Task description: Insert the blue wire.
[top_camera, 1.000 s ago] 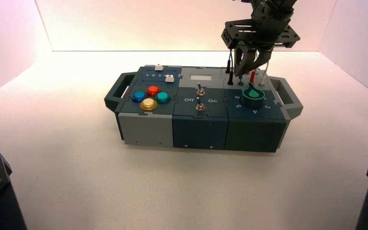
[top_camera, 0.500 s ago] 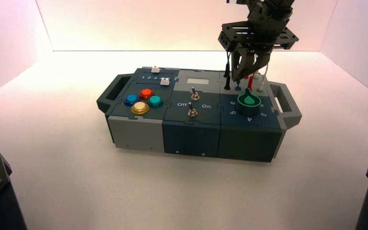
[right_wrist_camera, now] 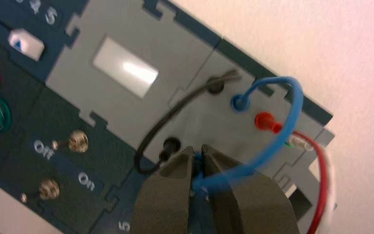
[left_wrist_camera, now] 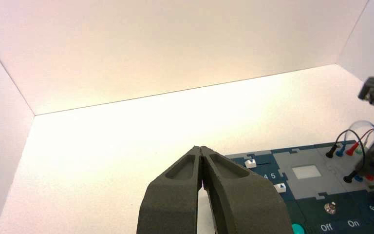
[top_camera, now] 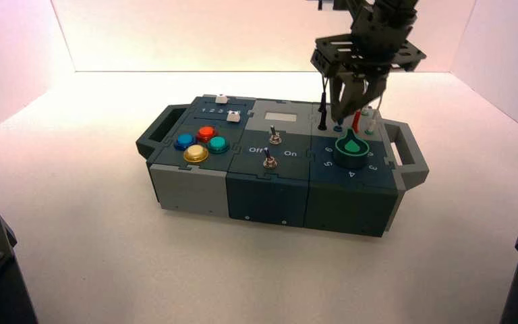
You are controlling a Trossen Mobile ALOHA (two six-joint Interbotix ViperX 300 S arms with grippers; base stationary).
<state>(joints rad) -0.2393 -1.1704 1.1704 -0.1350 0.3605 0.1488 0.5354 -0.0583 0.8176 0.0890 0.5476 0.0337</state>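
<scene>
The blue wire point(right_wrist_camera: 292, 111) loops above the grey socket panel at the box's point(top_camera: 193, 190) back right. One of its blue plugs point(right_wrist_camera: 239, 103) sits in a far socket. My right gripper point(right_wrist_camera: 198, 152) is shut on the other blue plug, and holds it upright over the panel's near row, beside the black plug point(right_wrist_camera: 169, 145). From above, the right gripper point(top_camera: 348, 112) points down just behind the green knob point(top_camera: 351, 150). The plug's tip is hidden between the fingers. My left gripper point(left_wrist_camera: 202, 147) hangs shut and empty, well back from the box's left end.
A black lead point(right_wrist_camera: 149, 142) and a red lead point(right_wrist_camera: 266, 122) are plugged in on either side of the blue one. Two toggle switches point(top_camera: 274, 137) stand in the box's middle, several coloured buttons point(top_camera: 196, 154) on its left, handles point(top_camera: 408, 154) at both ends.
The box has slid left and turned a little on the table, its right end now nearer the front. My right gripper has shifted slightly, still shut on the blue plug.
</scene>
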